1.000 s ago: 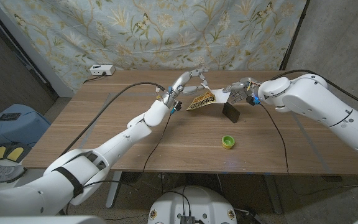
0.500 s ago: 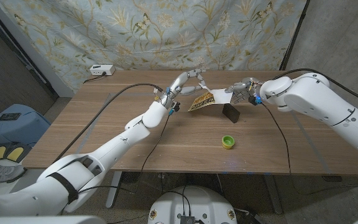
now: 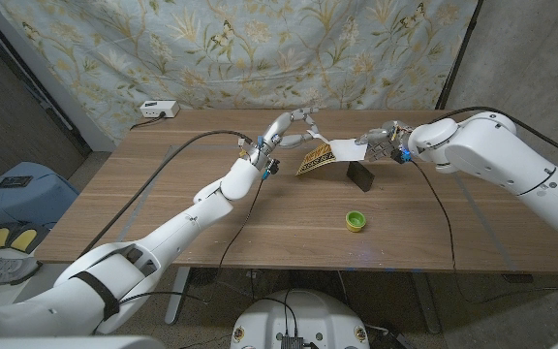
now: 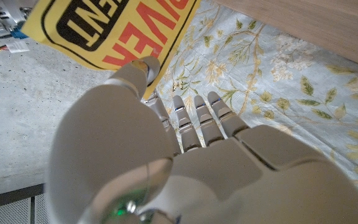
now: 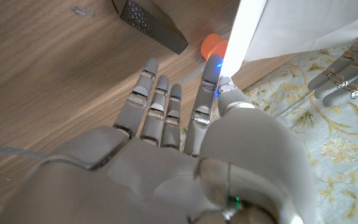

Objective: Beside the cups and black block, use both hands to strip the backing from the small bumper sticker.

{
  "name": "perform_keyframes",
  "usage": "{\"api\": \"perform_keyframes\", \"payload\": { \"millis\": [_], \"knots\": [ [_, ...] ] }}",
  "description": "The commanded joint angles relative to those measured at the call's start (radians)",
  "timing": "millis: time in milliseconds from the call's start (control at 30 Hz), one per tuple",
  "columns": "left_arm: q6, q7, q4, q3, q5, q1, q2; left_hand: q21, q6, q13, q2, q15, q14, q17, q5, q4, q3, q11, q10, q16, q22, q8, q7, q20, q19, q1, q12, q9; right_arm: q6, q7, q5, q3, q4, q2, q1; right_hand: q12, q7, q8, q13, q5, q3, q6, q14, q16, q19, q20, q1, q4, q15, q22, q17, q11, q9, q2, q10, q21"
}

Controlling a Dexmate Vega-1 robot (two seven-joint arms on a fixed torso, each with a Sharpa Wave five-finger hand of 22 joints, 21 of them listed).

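While the two arms are raised over the far part of the wooden table (image 3: 163,184), the yellow bumper sticker with black and red lettering (image 3: 314,157) is held in the air between them, just beside the black rectangular block (image 3: 359,175); a green cup (image 3: 356,220) stands nearer the front edge, and an orange one (image 5: 212,45) is seen past the block in the right wrist view. The sticker's printed layer is pinched by the left hand (image 3: 289,127) between thumb and a fingertip, as the left wrist view shows; the white backing sheet (image 3: 345,150) is pinched at its edge by the right hand (image 3: 384,139), the other fingers spread. The hands are judged to be set apart so that opposed pulls part the layers; separation appears under way, not complete.
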Motion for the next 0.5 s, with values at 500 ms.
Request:
{"api": "perform_keyframes", "payload": {
  "millis": [500],
  "knots": [
    [0.033, 0.013, -0.023, -0.02, 0.0, 0.004, 0.026, -0.005, -0.001, 0.005, -0.002, 0.001, -0.004, 0.004, 0.005, -0.003, 0.008, -0.001, 0.007, -0.007, 0.004, 0.007, 0.008, 0.0, -0.003, -0.008, -0.004, -0.003, -0.025, 0.02, -0.03, -0.028, 0.054, 0.005, 0.055, -0.006, 0.002, 0.006, 0.002, 0.002, -0.003, -0.002, 0.004, 0.008, 0.001, -0.009, 0.016, 0.009, -0.009, 0.004, 0.005, 0.002, 0.005, 0.0, 0.015, 0.001]
  ]
}}
